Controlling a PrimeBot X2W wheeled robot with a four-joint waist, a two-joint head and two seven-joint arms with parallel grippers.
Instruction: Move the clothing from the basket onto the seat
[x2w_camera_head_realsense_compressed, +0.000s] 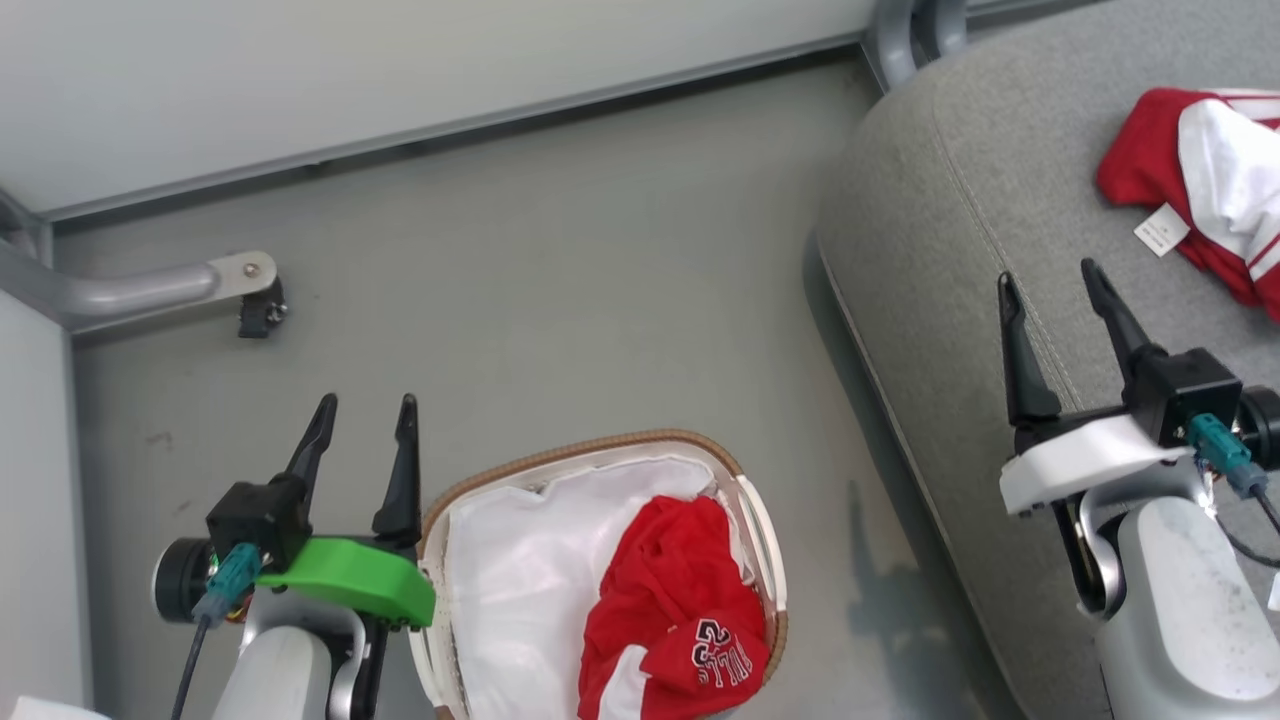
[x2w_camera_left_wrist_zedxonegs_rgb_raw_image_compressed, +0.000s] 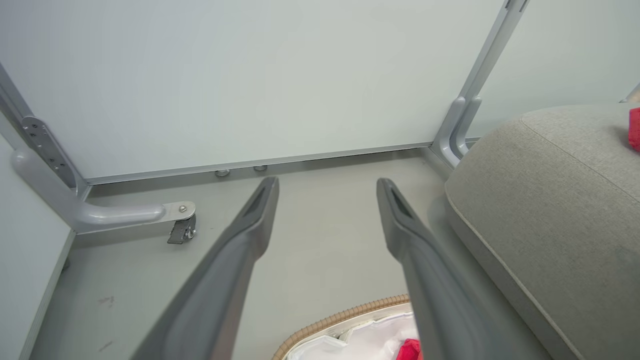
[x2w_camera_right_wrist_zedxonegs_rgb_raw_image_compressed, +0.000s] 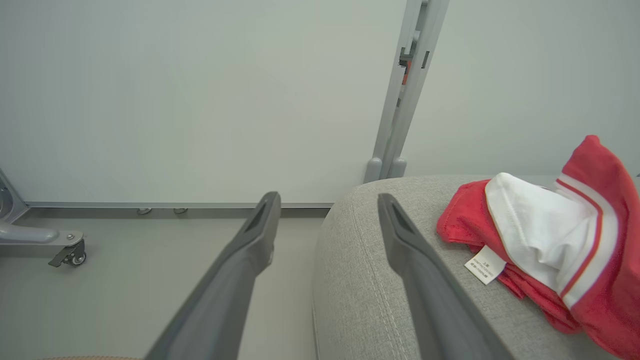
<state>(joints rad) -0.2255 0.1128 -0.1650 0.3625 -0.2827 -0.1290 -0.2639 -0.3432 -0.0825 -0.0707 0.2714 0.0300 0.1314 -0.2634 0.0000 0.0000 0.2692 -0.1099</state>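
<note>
A red garment with "BULLS 23" lettering (x2w_camera_head_realsense_compressed: 680, 610) lies crumpled in the right half of the cream basket (x2w_camera_head_realsense_compressed: 585, 452), on its white liner. A second red-and-white garment with a white tag (x2w_camera_head_realsense_compressed: 1210, 185) rests on the grey seat (x2w_camera_head_realsense_compressed: 960, 240), and the right wrist view has it to the right of the fingers (x2w_camera_right_wrist_zedxonegs_rgb_raw_image_compressed: 555, 240). My left gripper (x2w_camera_head_realsense_compressed: 364, 408) hangs open just left of the basket, nothing between its fingers. Over the seat's front edge my right gripper (x2w_camera_head_realsense_compressed: 1050, 275) is open and empty, left of the tagged garment.
A grey metal frame leg with a caster (x2w_camera_head_realsense_compressed: 255, 290) juts onto the floor at the left. White wall panels (x2w_camera_head_realsense_compressed: 400, 70) close the back, with a grey post (x2w_camera_head_realsense_compressed: 905, 30) behind the seat. Bare floor (x2w_camera_head_realsense_compressed: 560, 300) lies between basket and wall.
</note>
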